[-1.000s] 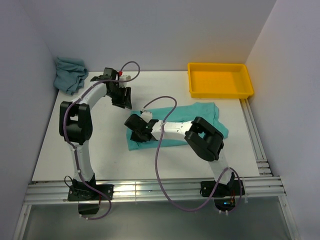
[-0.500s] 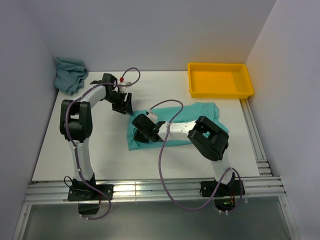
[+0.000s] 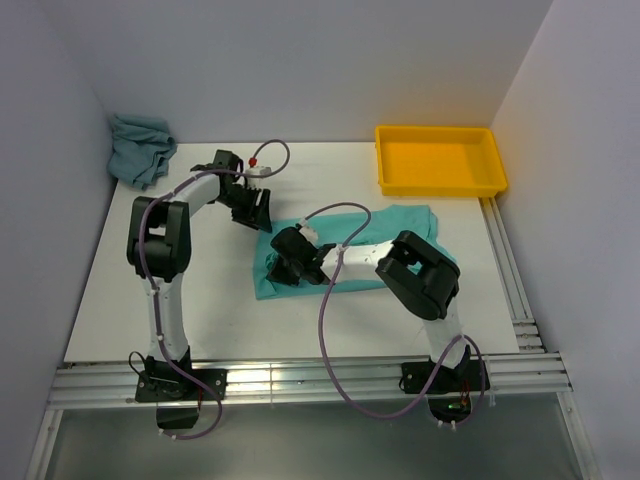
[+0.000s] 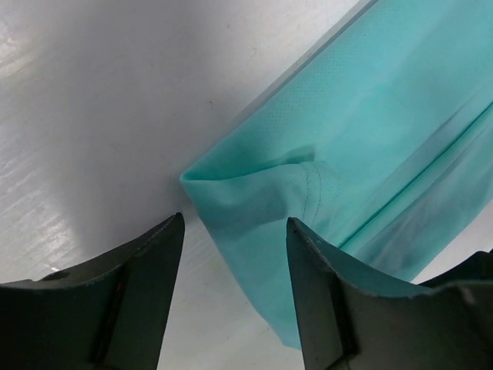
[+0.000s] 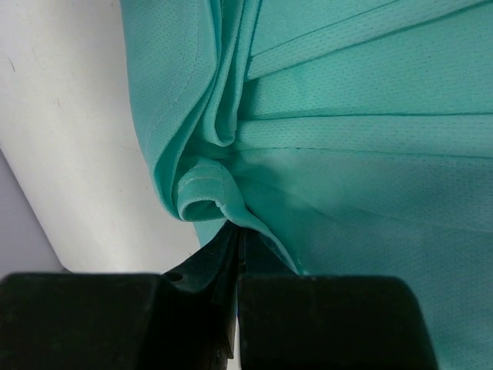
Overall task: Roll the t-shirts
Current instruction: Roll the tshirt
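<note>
The mint-green t-shirt point(image 3: 400, 225) lies folded into a long strip across the table's middle. My right gripper point(image 3: 282, 262) is shut on its left end and bunches the hem into a small curl point(image 5: 202, 193). My left gripper point(image 3: 260, 217) is open just above the strip's far left corner point(image 4: 231, 193), with the corner lying between its fingers point(image 4: 146, 270). The blue-grey teal t-shirt point(image 3: 140, 148) lies crumpled at the far left corner of the table.
A yellow tray point(image 3: 440, 160) stands at the back right. Walls close the table on the left, back and right. A metal rail point(image 3: 300, 380) runs along the near edge by the arm bases.
My left gripper has moved right and nearer, from bare table to the shirt's far left corner. My right gripper has stayed in place at the shirt's end.
</note>
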You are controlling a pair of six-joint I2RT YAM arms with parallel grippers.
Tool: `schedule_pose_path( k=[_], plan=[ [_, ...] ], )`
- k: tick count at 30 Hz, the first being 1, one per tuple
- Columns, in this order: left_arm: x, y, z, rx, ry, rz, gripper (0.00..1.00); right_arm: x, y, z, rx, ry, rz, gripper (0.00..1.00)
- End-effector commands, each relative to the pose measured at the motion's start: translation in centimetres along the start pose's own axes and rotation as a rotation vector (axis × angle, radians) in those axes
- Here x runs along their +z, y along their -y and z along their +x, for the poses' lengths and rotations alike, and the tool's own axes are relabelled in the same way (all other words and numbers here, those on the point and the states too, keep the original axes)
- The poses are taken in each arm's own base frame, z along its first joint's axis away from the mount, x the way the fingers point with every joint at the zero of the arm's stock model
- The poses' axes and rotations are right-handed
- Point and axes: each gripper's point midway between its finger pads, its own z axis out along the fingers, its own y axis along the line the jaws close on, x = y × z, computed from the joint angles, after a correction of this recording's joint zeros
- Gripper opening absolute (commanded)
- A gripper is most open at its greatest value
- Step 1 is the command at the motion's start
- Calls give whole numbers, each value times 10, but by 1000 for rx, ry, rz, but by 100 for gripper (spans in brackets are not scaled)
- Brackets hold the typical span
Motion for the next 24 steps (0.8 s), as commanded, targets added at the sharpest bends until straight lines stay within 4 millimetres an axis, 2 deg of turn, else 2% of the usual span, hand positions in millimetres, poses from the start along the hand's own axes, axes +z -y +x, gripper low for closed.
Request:
schedule_pose_path(
  k=[1, 4, 5, 7, 8, 10, 11, 12, 16, 24],
  plan=[
    [16, -4, 3, 39, -24, -7, 61, -11, -12, -9, 25, 13, -53, 0],
    [20, -6, 2, 37, -26, -14, 48, -12, -11, -11, 34, 13, -60, 0],
    [21, -7, 2, 30, -24, -19, 40, -13, -11, -10, 34, 10, -65, 0],
    [21, -9, -2, 29, -11, -33, 31, -15, -12, -12, 40, 12, -75, 0],
    [19, -9, -4, 17, -3, -40, 20, -15, -12, -11, 41, 8, -78, 0],
    [17, -11, -10, 4, 22, -54, 12, -19, -12, -11, 52, 13, -89, 0],
    [16, -12, -12, -5, 28, -59, 3, -19, -9, -10, 56, 11, -90, 0],
    [13, -15, -16, -10, 45, -72, 0, -22, -10, -11, 60, 15, -96, 0],
    [5, -22, -22, -46, 82, -92, 0, -25, -6, -9, 72, 15, -104, 0],
    [5, -35, -20, -72, 79, -163, 0, -24, 3, -3, 60, 12, -67, 0]
  ],
)
